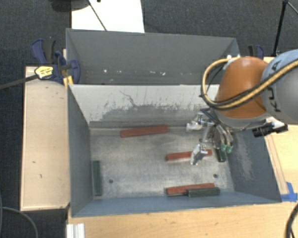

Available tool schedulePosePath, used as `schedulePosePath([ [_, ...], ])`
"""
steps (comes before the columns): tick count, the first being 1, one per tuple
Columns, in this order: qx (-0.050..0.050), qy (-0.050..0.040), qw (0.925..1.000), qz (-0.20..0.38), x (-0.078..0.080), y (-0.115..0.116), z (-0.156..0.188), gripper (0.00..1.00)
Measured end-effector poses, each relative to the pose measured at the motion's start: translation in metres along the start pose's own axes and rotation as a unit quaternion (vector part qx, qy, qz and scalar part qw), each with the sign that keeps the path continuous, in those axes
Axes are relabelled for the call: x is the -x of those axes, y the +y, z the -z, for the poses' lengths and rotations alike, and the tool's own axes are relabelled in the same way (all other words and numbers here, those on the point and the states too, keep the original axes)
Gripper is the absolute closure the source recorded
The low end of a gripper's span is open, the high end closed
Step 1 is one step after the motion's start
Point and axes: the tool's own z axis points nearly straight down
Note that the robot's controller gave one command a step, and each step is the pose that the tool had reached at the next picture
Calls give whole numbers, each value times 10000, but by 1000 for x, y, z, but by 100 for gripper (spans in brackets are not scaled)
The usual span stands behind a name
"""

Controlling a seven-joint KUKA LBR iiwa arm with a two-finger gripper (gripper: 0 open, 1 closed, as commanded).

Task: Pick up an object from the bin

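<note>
We see the grey seven-joint arm (290, 83) reaching in from the right side of the scene, its wrist wrapped in a rounded orange cover (241, 88), with yellow and black cables (207, 86) looping round the cover's left side. Below the cover hangs the silvery metal two-finger gripper (199, 154), pointing down and slightly to the left, low and right of centre.

Thin reddish-brown bar (177, 156), lying flat, lengthwise left to right, mid-right of bin floor (139, 165)
</note>
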Motion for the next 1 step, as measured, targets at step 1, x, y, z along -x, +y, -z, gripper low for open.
schedulePosePath([
  [1, 5, 14, 9938, 1109, -10, -22, 7, 0],
])
